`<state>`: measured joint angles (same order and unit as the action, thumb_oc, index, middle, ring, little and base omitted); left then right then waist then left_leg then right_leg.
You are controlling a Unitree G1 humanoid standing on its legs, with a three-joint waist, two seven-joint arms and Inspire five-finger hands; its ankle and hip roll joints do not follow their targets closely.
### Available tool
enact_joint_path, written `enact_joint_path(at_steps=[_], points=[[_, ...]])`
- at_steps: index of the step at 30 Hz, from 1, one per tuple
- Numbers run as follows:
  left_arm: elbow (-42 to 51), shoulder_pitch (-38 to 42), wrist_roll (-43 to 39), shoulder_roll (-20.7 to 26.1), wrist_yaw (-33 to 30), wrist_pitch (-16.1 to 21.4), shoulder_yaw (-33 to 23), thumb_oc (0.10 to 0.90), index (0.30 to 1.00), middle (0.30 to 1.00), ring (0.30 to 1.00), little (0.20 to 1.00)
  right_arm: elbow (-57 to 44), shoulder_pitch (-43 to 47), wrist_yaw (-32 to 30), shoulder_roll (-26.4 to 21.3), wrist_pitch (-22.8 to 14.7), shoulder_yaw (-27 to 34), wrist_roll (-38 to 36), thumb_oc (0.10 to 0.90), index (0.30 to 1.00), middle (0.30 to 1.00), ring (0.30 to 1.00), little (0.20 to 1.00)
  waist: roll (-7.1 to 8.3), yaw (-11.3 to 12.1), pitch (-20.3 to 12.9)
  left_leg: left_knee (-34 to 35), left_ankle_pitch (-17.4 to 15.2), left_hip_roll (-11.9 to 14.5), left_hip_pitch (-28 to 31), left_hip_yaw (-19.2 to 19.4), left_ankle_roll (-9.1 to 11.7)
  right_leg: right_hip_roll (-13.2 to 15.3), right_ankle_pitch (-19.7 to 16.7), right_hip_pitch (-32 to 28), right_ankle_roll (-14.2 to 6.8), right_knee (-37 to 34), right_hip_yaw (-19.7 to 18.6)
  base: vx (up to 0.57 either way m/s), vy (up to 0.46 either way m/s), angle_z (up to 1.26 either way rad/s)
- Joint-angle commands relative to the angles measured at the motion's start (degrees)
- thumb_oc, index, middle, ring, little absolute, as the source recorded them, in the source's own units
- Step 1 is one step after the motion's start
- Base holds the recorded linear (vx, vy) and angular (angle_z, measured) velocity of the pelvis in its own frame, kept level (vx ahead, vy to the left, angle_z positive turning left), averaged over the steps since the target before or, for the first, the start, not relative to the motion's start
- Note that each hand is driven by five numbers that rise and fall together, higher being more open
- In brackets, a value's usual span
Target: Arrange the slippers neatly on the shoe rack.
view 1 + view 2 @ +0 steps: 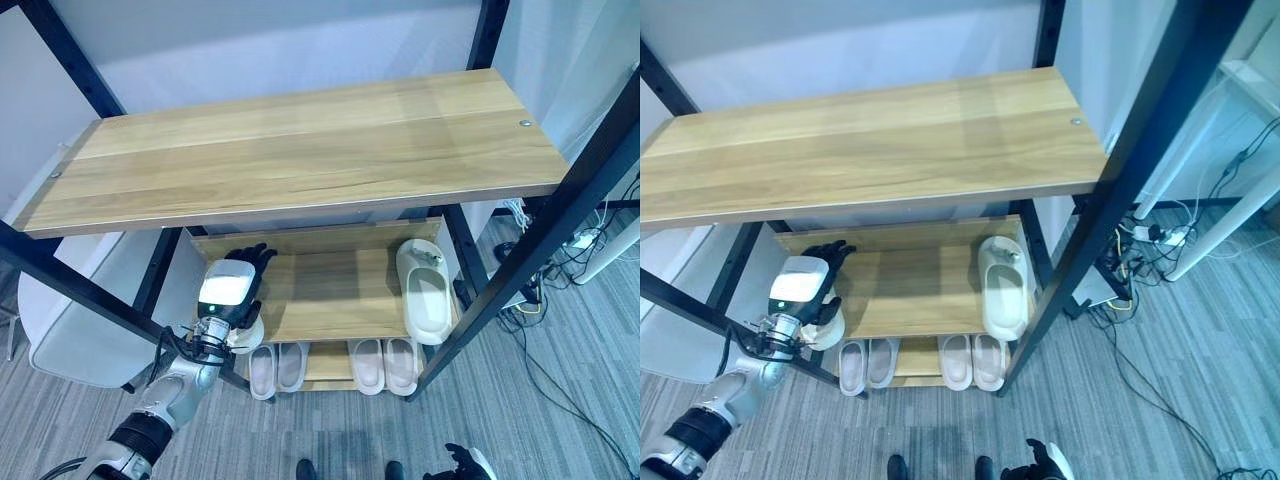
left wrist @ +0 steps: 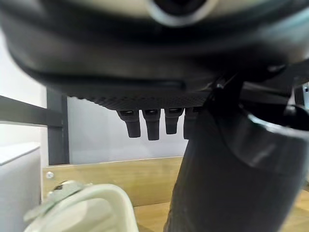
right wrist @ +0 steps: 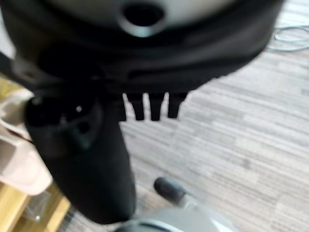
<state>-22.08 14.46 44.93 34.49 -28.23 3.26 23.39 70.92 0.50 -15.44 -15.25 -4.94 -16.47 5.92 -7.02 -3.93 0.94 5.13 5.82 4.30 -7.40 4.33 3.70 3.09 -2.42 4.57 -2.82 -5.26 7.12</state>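
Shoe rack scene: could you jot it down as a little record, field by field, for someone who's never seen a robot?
top shelf: bare wood
middle shelf: one cream slipper at its right end
bottom shelf: two pale slipper pairs, left pair, right pair
left hand: at the middle shelf's left end, over a second cream slipper; grip unclear
right hand: low, over the carpet floor

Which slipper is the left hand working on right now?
The pale slipper at the left end of the middle shelf, under the left hand. The other one on that shelf lies at the right end; two pairs sit lower down.
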Motion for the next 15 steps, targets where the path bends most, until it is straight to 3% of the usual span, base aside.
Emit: enact_joint_path(at_steps=[1, 15], points=[[-0.8, 9.7, -2.1, 4.5, -5.6, -1.5, -7.6, 0.800, 0.900, 0.900, 0.900, 0.900, 1.6, -1.3, -0.2, 1.2, -0.1, -1.7, 0.8, 0.800, 0.900, 0.900, 0.900, 0.900, 3.07, 0.4, -1.3, -0.1, -5.8, -2.5, 0.8, -0.3, 0.2, 4.1, 0.8, 3.9, -6.3, 0.3, -1.3, 0.00, 0.000, 0.00], [-3.2, 7.8, 0.3, 4.5, -6.6, -5.2, -9.5, 0.800, 0.900, 0.900, 0.900, 0.900, 1.7, -1.5, 0.5, 1.0, 0.1, -2.2, 0.8, 0.800, 0.900, 0.900, 0.900, 0.900, 3.14, 0.4, -1.5, -0.1, -5.8, -2.3, 0.8, 0.0, 0.1, 4.0, 0.8, 4.2, -6.0, 0.3, -1.7, 0.01, -0.001, -0.01]])
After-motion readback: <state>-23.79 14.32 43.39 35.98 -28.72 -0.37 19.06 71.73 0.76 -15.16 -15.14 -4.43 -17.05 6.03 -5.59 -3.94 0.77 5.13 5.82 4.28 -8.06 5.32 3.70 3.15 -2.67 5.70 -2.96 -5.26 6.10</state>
